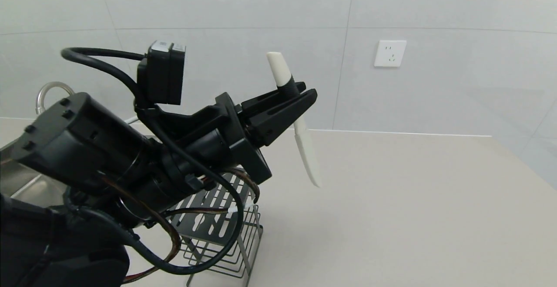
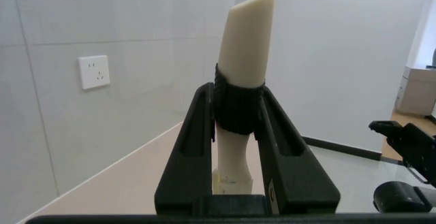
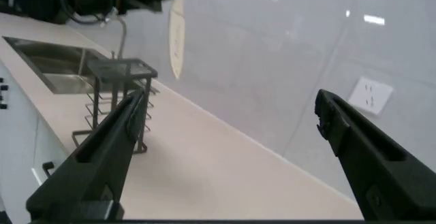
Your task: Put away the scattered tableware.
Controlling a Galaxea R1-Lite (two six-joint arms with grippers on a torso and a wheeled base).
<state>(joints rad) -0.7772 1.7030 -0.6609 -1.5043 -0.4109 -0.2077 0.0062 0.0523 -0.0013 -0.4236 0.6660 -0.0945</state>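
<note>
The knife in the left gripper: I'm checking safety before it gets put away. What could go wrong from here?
1. The knife hangs tilted, pinched at its black collar by the left gripper. It could pivot or slip and fall onto the counter.
2. The arm hides much of the rack in the head view, so the blade might strike the rack's slotted top instead of entering a slot.

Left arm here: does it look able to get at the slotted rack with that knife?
Probably yes. The left hand grips the white knife blade-down, above and just beyond the black slotted rack; nothing stands between them, though the arm itself overhangs the rack.
</note>
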